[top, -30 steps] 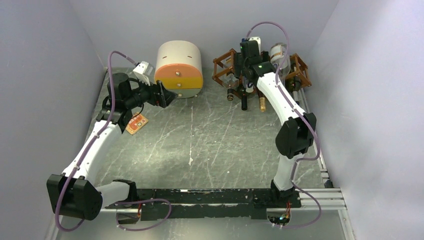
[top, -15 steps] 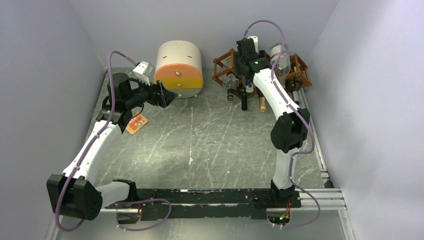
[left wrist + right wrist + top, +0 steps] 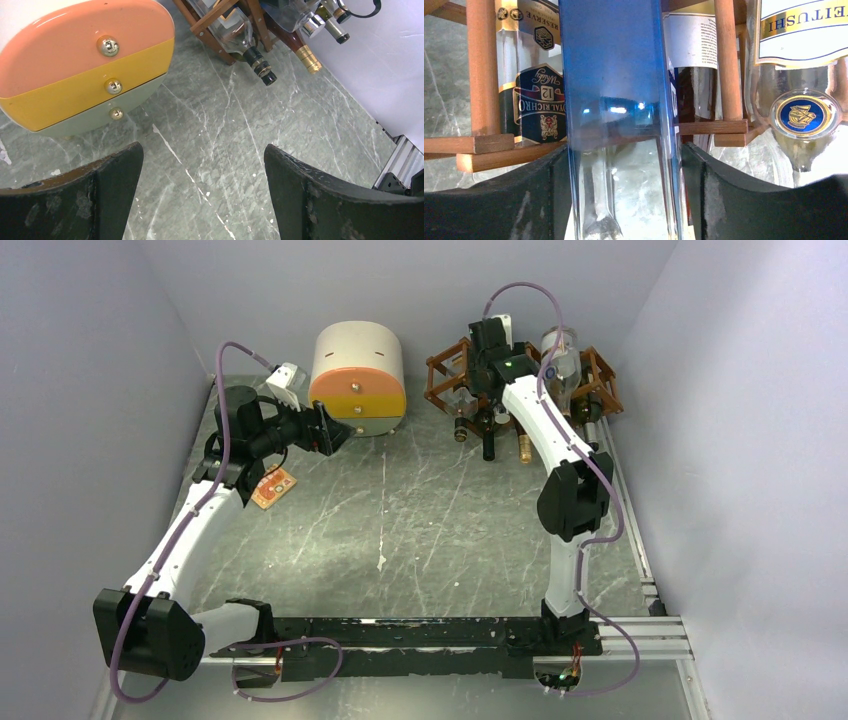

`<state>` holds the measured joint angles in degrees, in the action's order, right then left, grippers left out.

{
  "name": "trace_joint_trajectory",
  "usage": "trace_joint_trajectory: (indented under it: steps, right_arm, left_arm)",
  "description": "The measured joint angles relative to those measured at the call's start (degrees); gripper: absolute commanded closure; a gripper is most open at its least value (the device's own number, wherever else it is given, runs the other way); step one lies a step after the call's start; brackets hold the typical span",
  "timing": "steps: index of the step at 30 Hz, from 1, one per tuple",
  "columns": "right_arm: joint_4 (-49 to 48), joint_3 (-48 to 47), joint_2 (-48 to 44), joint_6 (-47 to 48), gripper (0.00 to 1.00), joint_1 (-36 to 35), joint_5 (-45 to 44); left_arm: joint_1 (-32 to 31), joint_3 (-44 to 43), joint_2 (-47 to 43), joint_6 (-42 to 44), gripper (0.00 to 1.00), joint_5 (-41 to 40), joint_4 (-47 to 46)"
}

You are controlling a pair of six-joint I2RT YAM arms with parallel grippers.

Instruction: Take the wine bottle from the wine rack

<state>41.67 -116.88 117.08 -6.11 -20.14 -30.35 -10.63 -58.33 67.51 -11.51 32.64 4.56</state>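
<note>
Inside the wine rack (image 3: 479, 145), the right end effector (image 3: 624, 170) seemingly pinches the wine bottle (image 3: 609, 65) to pull it free.

- Wine rack (image 3: 480, 70): reddish-brown wood.
- Wine bottle (image 3: 619, 100): clear glass tinted blue.
- Drawer box (image 3: 75, 60): cream, fronts orange, yellow and pale grey.
- Worktop (image 3: 400, 510): grey-green marble pattern, white veins.

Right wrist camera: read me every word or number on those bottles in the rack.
"RESERVE", upside down, on the dark-labelled bottle.
"12" on that same label.
Its banner words: partly hidden, unclear.
"EITUSHI", cut off, on the right bottle, white label.
The middle bottle, white label: too blurred to read.
The blue bottle: white lettering on its right side, turned away, unclear.
</note>
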Motion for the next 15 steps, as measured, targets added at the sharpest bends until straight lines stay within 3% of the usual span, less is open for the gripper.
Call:
trace_joint_trajectory:
  steps: [3,10,15]
  right_arm:
    - [0.0,-0.1,0.0,0.4,0.5,-0.1,0.3]
    - [-0.1,1.4,-1.7,0.1,0.73,0.0,1.4]
    - [-2.0,8.1,-7.7,-1.9,0.87,0.6,4.6]
  left_arm:
    - [-0.1,0.0,0.0,0.0,0.06,0.0,0.0]
    - [-0.1,0.0,0.0,0.0,0.06,0.0,0.0]
    - [-0.4,0.0,0.5,0.0,0.06,0.0,0.0]
